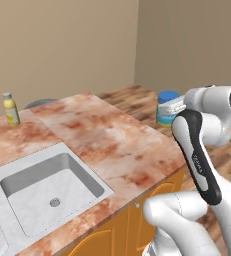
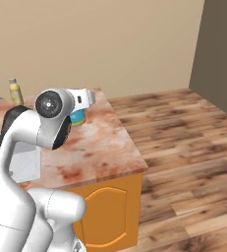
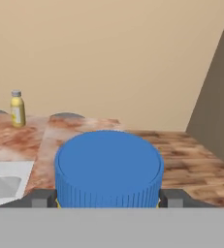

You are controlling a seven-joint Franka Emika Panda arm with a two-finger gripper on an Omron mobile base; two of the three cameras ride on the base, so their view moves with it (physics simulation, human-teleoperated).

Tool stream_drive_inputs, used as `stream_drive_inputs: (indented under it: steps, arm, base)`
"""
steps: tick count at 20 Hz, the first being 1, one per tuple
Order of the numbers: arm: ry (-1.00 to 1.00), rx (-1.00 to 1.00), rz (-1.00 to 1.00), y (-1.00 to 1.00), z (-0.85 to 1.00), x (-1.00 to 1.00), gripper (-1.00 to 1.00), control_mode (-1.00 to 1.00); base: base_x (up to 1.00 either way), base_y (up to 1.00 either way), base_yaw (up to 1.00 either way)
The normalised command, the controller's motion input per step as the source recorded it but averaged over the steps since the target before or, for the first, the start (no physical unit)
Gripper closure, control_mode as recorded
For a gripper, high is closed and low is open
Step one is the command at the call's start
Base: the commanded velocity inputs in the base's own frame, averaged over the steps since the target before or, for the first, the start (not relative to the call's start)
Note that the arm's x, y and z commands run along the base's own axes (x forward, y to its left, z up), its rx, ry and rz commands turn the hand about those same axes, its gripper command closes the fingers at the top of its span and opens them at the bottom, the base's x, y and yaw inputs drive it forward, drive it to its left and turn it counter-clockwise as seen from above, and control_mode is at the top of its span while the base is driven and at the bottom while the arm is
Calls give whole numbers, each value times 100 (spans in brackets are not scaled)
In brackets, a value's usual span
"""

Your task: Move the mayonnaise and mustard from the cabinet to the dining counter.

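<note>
The pincer [image 3: 107,198] is seen in the hand view with its two dark fingertips [image 3: 41,197] set wide apart, one on each side of the mayonnaise [image 3: 108,167], whose ribbed blue lid sits squarely between them; the jar appears clamped between the tips, though the contact itself cannot be made out for certain. In the left base view the mayonnaise [image 1: 166,107] is seen at the end of the white hand, blue lid uppermost and the pale label band below it, held past the near right edge of the tabletop [image 1: 117,140] with wooden floor [image 1: 132,100] behind it. In the right base view the jar [image 2: 77,117] is largely covered by the arm's wrist, and only its lower teal part is seen against the marbled stone; whether it rests on the stone or hangs just above it cannot be told. The dining counter is topped in reddish-brown marble over orange sides, and a steel sink [image 1: 52,190] is set into it to the left, well apart from the jar. The mustard [image 1: 10,110] is stood upright on the far left part of the tabletop near the beige wall, well apart from the mayonnaise; it is also seen in the right base view [image 2: 15,92] and in the hand view [image 3: 17,109].
</note>
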Motion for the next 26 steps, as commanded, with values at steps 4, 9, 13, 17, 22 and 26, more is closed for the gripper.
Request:
stream_drive_inputs:
  steps: [4,9,13,17,22,26]
  arm:
    - [6,1,6,0,-65,61,100,-100]
    - [2,0,10,-1,-63,69,100,-100]
    - [5,0,14,-20,-54,74,100,-100]
    - [8,0,13,-32,-48,67,100,-100]
    - [11,0,11,-30,-42,58,100,-100]
    - [5,0,11,-14,-48,46,100,-100]
  base:
    - [0,0,0]
    - [0,0,0]
    - [0,0,0]
    - [0,0,0]
    - [0,0,0]
    - [0,0,0]
